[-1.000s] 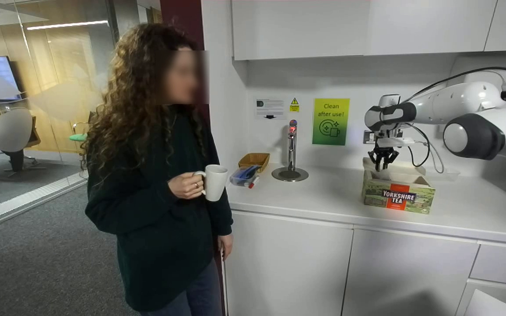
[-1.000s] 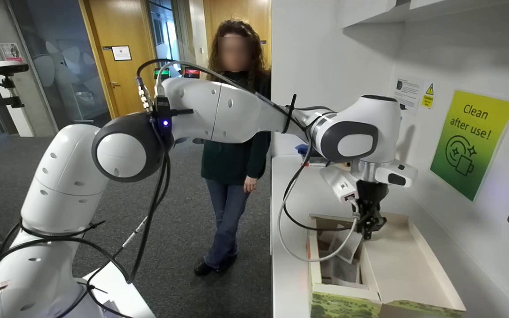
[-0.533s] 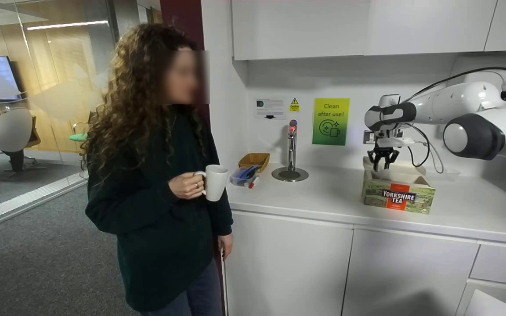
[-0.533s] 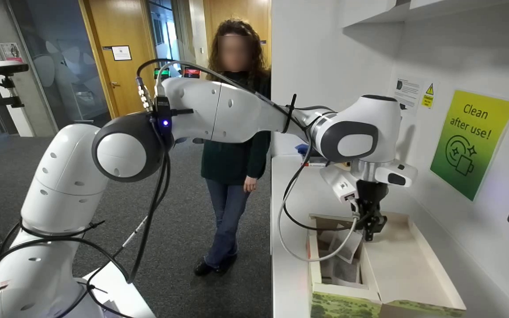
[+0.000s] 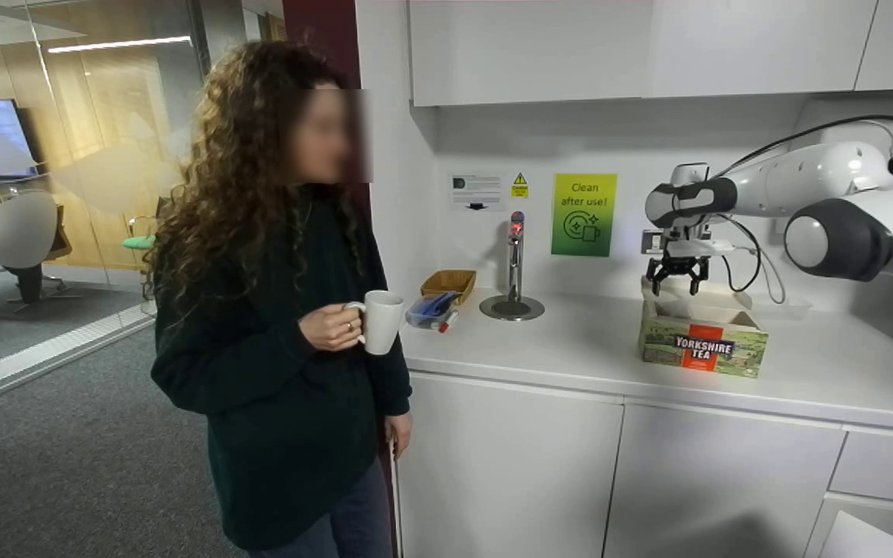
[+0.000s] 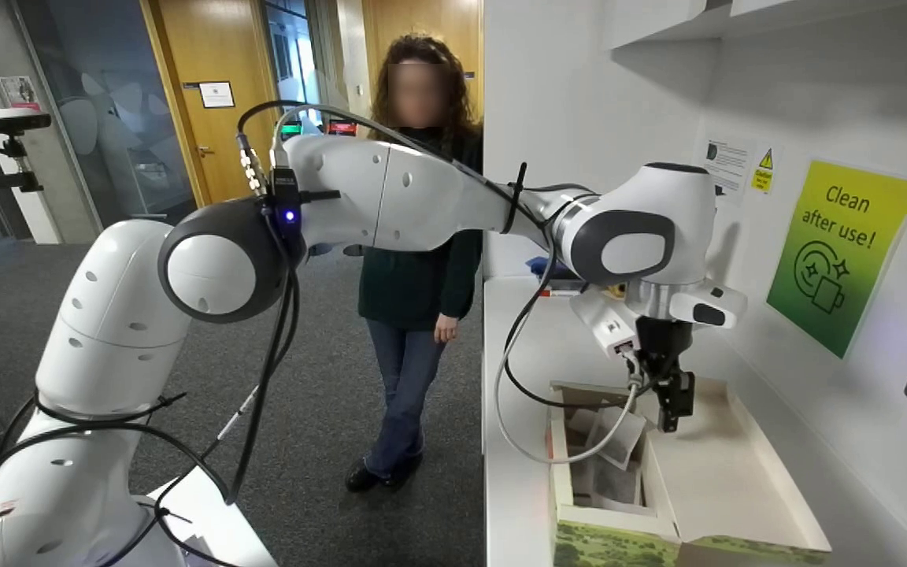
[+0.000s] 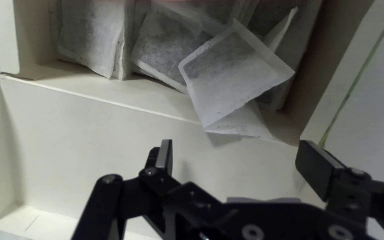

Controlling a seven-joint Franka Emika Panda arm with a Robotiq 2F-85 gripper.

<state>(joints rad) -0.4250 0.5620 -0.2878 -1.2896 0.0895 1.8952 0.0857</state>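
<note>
The hand (image 7: 235, 150) stands wide, fingers (image 7: 164, 155) well apart, above the folded-back lid (image 7: 95, 133) of the tea box (image 5: 706, 349) on the counter (image 5: 547, 349). Inside lie teabags (image 7: 92, 36); the topmost teabag (image 7: 235, 73) rests aslant, its corner seemingly reaching the hinge edge, though depth is hard to judge.

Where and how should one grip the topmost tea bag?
On the topmost tea bag, probably the thin corner nearest the open lid, pinched from above on that side: it reaches the box's rim, while much of the rest lies over other bags.
</note>
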